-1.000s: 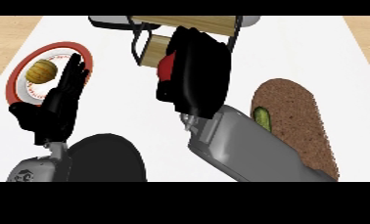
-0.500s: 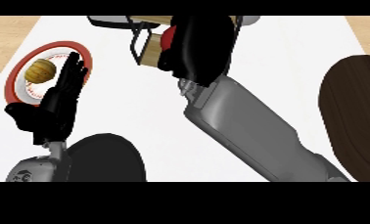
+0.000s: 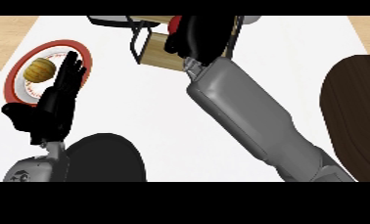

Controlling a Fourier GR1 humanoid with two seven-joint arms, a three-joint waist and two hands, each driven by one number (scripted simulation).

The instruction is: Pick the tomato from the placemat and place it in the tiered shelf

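On the white counter (image 3: 145, 115) the right hand (image 3: 196, 37), fingers curled around the red tomato (image 3: 174, 22), is at the tiered shelf (image 3: 155, 47); the left hand (image 3: 54, 100) rests with straight fingers near the plate (image 3: 22, 74); brown placemat (image 3: 350, 105) at right

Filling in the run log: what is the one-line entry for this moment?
right hand shut on tomato, at tiered shelf | left hand open, resting by plate | placemat bare

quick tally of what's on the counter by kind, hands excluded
Tiered shelf: 1
Tomato (red sliver beside the right hand, mostly hidden): 1
Red-rimmed plate: 1
Round tan food item on the plate: 1
Dark brown placemat: 1
Black round item at the lower left: 1
Dark-rimmed grey item behind the shelf: 1
Total: 7
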